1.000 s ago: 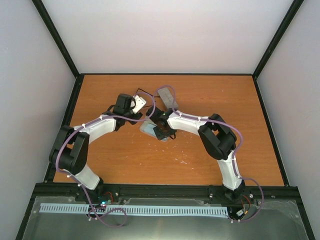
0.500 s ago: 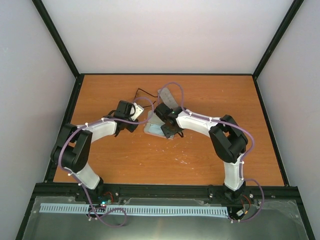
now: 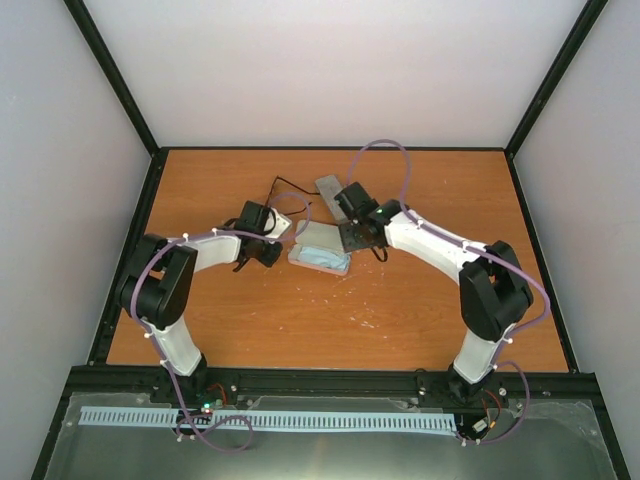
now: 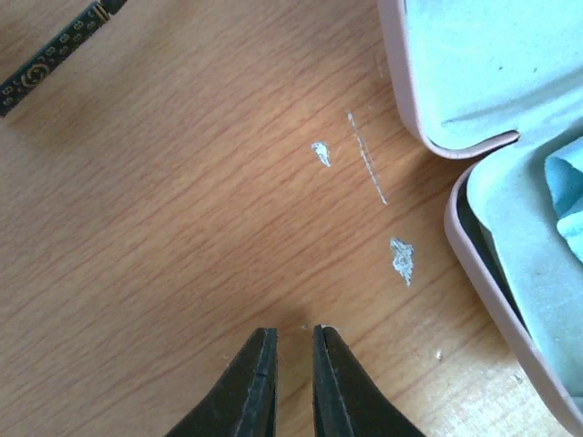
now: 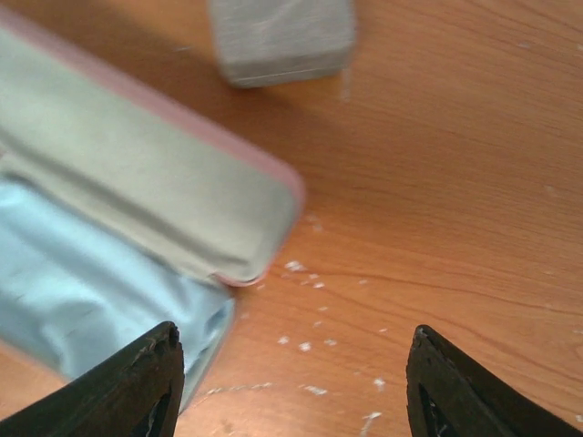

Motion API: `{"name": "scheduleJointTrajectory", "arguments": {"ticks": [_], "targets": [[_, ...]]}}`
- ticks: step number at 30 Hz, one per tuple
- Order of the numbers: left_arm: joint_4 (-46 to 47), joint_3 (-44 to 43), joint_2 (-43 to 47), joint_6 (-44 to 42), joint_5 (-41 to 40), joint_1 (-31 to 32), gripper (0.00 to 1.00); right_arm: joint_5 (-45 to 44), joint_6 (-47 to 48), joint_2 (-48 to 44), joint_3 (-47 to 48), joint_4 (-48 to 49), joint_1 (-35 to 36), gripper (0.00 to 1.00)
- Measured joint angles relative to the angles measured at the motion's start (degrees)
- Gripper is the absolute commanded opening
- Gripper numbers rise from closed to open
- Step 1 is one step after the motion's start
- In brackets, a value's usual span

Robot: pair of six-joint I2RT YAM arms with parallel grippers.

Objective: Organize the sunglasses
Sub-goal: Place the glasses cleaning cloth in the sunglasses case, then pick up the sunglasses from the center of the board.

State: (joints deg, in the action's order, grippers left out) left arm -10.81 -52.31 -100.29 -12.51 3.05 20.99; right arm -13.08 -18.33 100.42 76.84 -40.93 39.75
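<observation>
The sunglasses (image 3: pixel 283 187) lie as a thin black outline on the table at the back, left of a grey case (image 3: pixel 329 187). One patterned arm of them shows at the top left of the left wrist view (image 4: pixel 55 59). An open pink case (image 3: pixel 321 251) holds a light-blue cloth (image 3: pixel 318 258). My left gripper (image 3: pixel 270 246) is just left of the pink case (image 4: pixel 474 155), low over bare wood, its jaws nearly together and empty (image 4: pixel 293 332). My right gripper (image 3: pixel 358 237) is right of the case, wide open and empty (image 5: pixel 291 339).
The grey case (image 5: pixel 278 36) lies shut behind the pink case's lid (image 5: pixel 155 173); the cloth (image 5: pixel 82 300) lies in the pink one. The wood (image 4: pixel 182 228) has white scuffs. Black frame rails (image 3: pixel 130 250) and grey walls bound the table.
My right gripper has pulled back up and to the right, off the pink case, which now lies uncovered. My left gripper has shifted slightly nearer and stays beside the case.
</observation>
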Motion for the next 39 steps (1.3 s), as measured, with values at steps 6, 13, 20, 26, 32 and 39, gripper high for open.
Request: {"name": "scheduleJointTrajectory", "arguments": {"ticks": [6,13,20,26,32,39], "targets": [[-1.09,-1.16,-0.11,0.26,-0.26,-0.70,0.33,0.83,-1.55,0.37,0.72,-0.07,-5.99,0.63],[-7.65,-10.14,0.28,0.92,1.60,-10.82,0.43,6.43,-1.33,7.69,13.09,0.42,-6.14,0.61],[-16.63,-33.73,-7.54,-0.46,4.52,-18.14,0.54,10.91,-1.14,12.61,19.54,1.51,-6.08,0.61],[-30.67,-50.66,-19.67,-0.94,11.21,-17.70,0.54,13.86,-0.96,12.63,19.47,2.23,-6.80,0.61],[-40.96,-55.47,-24.39,-1.07,15.47,-17.59,0.62,16.22,-0.98,12.22,17.14,4.87,-8.74,0.62],[-45.88,-59.52,-24.39,-1.01,18.47,-16.76,0.65,18.56,-1.01,11.37,13.09,6.88,-9.97,0.61]]}}
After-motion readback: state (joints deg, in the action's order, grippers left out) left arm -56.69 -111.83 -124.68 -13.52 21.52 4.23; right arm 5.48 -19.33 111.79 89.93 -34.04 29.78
